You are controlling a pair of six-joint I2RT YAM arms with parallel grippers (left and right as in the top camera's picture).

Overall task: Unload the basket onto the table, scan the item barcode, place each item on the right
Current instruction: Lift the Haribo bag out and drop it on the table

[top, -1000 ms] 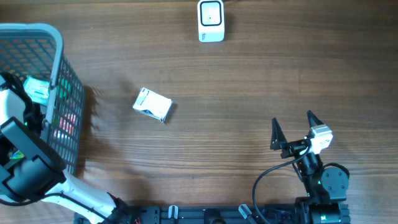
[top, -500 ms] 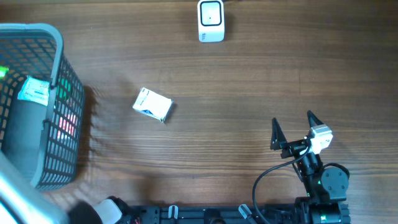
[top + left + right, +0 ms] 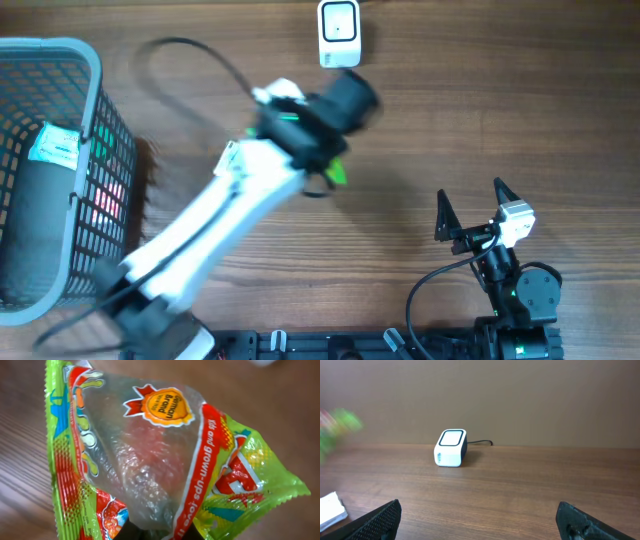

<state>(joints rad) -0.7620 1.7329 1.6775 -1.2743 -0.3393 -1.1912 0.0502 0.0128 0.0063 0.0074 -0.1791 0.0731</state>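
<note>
Wooden table (image 3: 450, 130) — basket (image 3: 95, 110) holds a pale packet (image 3: 35, 220); left gripper (image 3: 326, 162) clamps candy bag (image 3: 160, 455), right gripper (image 3: 469, 195) gapes.

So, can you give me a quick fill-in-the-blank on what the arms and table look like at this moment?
1. The left gripper is ____ on the snack packet.
2. The right gripper is ____ and holds nothing.
3. In the overhead view, the grey basket sits at the ____ edge of the picture.
4. The scanner has a casing coloured ____.

Missing words: shut; open; left; white.
</note>
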